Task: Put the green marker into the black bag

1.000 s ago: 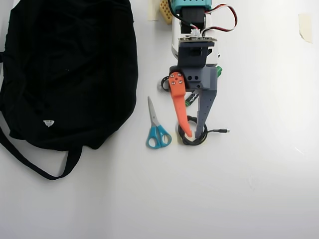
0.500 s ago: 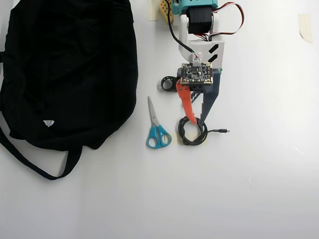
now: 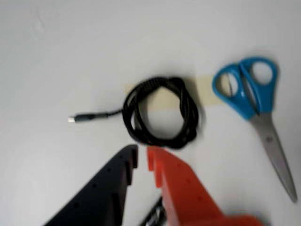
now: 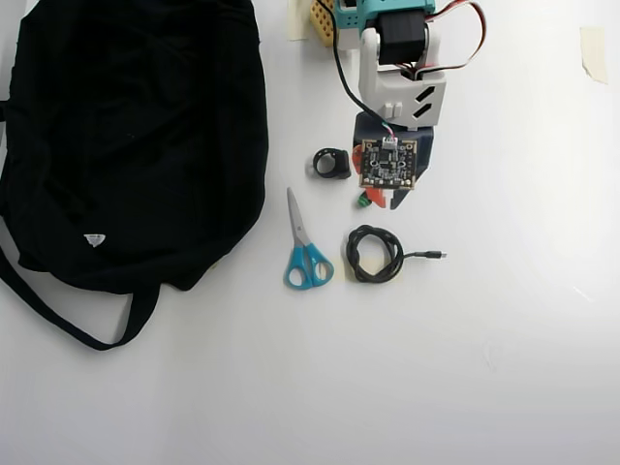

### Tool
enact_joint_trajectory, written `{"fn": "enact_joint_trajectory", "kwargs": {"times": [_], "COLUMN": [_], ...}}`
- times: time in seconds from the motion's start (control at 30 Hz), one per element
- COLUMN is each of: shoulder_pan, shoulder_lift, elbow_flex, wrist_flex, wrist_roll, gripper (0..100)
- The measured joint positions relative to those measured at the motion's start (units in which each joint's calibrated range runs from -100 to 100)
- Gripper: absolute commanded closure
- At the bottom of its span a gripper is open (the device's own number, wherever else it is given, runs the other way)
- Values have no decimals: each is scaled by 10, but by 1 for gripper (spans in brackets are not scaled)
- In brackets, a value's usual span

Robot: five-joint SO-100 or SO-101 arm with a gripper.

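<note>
While nearly closed and empty, jaws above the green marker (image 4: 364, 201), beside coiled cable (image 3: 160, 113).

No readable text anywhere. The black bag (image 4: 126, 136) carried a small white label (image 4: 94, 239), too small to read; the circuit board (image 4: 387, 163) on the arm showed no legible marking

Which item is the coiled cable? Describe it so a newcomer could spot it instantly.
Start at the large black fabric bag on the overhead view's left, then move right past the blue-handled scissors. The thin black cable lies beside their handles, just below the gripper. Unlike the smaller black ring-shaped thing higher up, it is wound into a loop with one loose plug end trailing right.
</note>
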Motion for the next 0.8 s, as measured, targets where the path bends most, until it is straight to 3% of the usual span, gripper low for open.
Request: {"fn": "enact_joint_trajectory", "kwargs": {"times": [0.8], "shoulder_pan": [-47], "shoulder_lift": [0], "elbow_flex": [-1], "wrist_flex": [112], "wrist_roll": [0], "gripper": [98]}}
